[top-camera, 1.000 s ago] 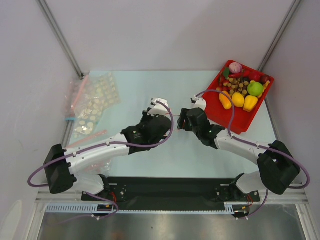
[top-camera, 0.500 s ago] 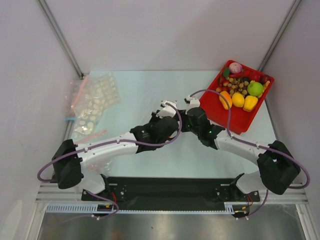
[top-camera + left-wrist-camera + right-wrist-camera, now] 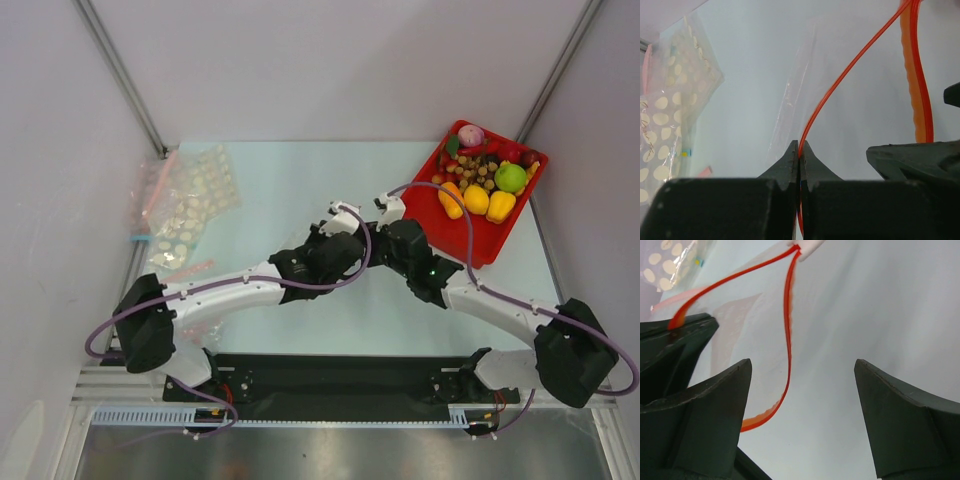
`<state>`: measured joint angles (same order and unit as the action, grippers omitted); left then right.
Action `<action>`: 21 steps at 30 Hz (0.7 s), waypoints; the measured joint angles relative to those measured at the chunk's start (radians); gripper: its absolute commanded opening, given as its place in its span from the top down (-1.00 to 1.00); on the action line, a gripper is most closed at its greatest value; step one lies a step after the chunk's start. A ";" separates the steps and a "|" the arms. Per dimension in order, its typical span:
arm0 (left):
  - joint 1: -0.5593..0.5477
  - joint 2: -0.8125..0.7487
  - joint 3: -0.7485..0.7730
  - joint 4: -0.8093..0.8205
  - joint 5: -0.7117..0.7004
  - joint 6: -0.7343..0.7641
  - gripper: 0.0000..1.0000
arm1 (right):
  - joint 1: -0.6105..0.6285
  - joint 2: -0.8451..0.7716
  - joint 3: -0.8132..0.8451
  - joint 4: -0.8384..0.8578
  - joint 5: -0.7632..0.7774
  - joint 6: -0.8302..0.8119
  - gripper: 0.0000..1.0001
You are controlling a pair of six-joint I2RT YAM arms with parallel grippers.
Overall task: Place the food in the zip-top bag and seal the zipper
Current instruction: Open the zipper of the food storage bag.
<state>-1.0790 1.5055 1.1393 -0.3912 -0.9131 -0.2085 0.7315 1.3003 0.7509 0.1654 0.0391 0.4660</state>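
place: robot lab test cell | enclosure: pale table (image 3: 290,180) is boxed in by plain white walls (image 3: 330,70) and metal posts (image 3: 121,75) | rig: left arm (image 3: 230,290) and right arm (image 3: 500,305) are bolted by a black base plate (image 3: 340,375) | props: toy food (image 3: 477,198) is kept in a red tray (image 3: 465,238)

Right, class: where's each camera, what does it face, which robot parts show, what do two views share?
Top external: overhead behind the robot, facing down; both arms show.
Left wrist: wrist-mounted, facing along the shut left gripper pinching the red-orange zipper strip of a clear plastic bag.
Right wrist: wrist-mounted, facing through the open right gripper.
Both wrist views share that strip.
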 measured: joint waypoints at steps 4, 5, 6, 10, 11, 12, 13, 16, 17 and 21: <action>0.001 0.009 0.000 -0.001 0.000 0.000 0.96 | -0.001 -0.085 -0.042 0.015 0.012 0.000 -0.79; 0.002 0.010 0.000 -0.001 0.000 0.000 0.96 | -0.003 -0.109 -0.053 0.020 0.018 0.000 -0.79; 0.003 0.011 0.000 -0.001 0.000 0.000 0.96 | -0.006 -0.132 -0.063 0.023 0.024 0.000 -0.79; 0.008 0.019 0.000 -0.001 0.000 0.000 0.96 | -0.031 -0.222 -0.097 0.028 0.049 0.000 -0.81; 0.009 0.021 0.000 -0.002 0.000 0.000 0.96 | -0.040 -0.247 -0.104 0.026 0.058 0.000 -0.82; 0.011 0.022 0.000 -0.002 0.000 0.000 0.96 | -0.050 -0.273 -0.111 0.025 0.069 0.000 -0.85; 0.013 0.022 0.000 -0.003 0.000 0.000 0.97 | -0.060 -0.301 -0.115 0.021 0.085 -0.002 -0.86; 0.018 0.022 0.000 -0.008 0.001 0.000 0.98 | -0.097 -0.386 -0.117 0.000 0.140 -0.015 -0.99; 0.019 0.022 0.000 -0.010 0.002 0.000 0.98 | -0.114 -0.415 -0.117 -0.011 0.167 -0.020 -0.99; 0.021 0.022 0.000 -0.015 0.008 -0.001 0.99 | -0.295 -0.442 -0.070 -0.101 0.200 0.001 -0.99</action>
<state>-1.0580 1.5272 1.1397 -0.4061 -0.9051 -0.2096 0.4366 0.8581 0.6811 0.0647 0.2394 0.4671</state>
